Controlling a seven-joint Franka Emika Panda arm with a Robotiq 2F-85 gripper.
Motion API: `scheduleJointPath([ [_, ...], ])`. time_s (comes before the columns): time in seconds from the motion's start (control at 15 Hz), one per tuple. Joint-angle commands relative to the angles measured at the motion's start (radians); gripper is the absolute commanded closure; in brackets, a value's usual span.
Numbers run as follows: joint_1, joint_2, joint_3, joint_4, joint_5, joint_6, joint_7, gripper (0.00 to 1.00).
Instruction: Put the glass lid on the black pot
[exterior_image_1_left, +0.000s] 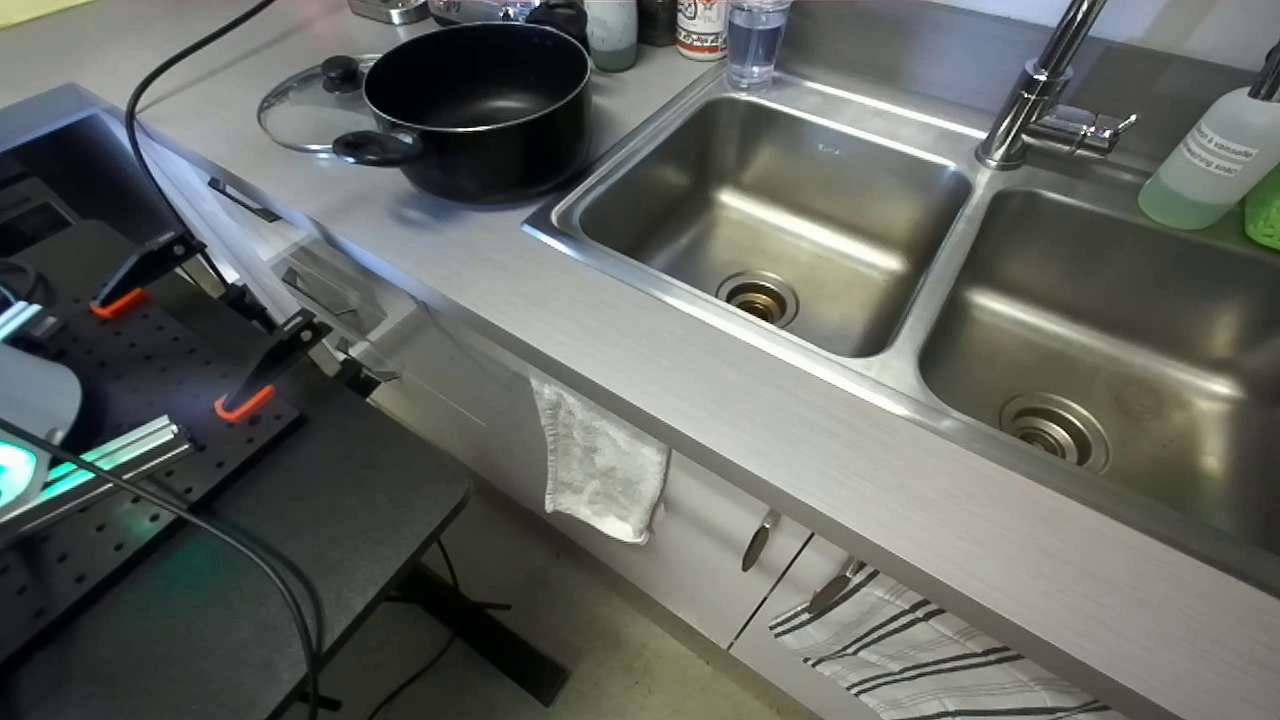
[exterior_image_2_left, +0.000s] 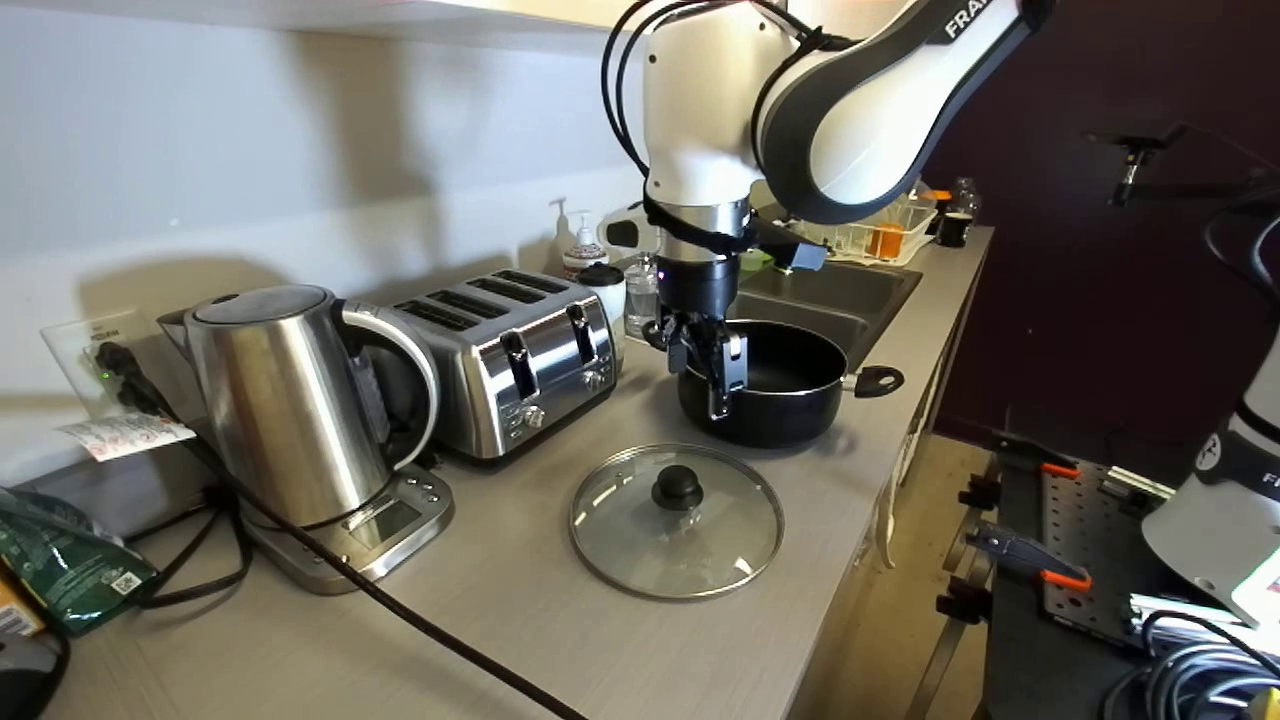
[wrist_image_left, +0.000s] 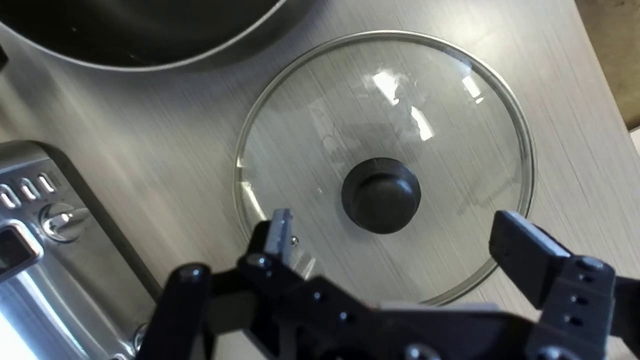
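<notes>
The glass lid lies flat on the counter, its dark knob facing up. It also shows in an exterior view, partly behind the pot, and fills the middle of the wrist view. The black pot stands uncovered beside the lid. It also shows in an exterior view and at the top left of the wrist view. My gripper is open and empty, raised above the counter. In the wrist view its fingertips appear on either side below the knob, touching nothing.
A toaster and a kettle stand along the wall, with a black cord across the counter. A double sink lies beyond the pot. Bottles and a glass stand behind it. The counter's front edge is near the lid.
</notes>
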Motion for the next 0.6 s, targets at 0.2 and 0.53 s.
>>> scheduleJointPath([
  [0.2,-0.019,0.093,0.038,0.036,0.044,0.065,-0.093,0.00],
  [0.53,-0.034,0.144,0.048,0.060,0.061,0.069,-0.132,0.00],
])
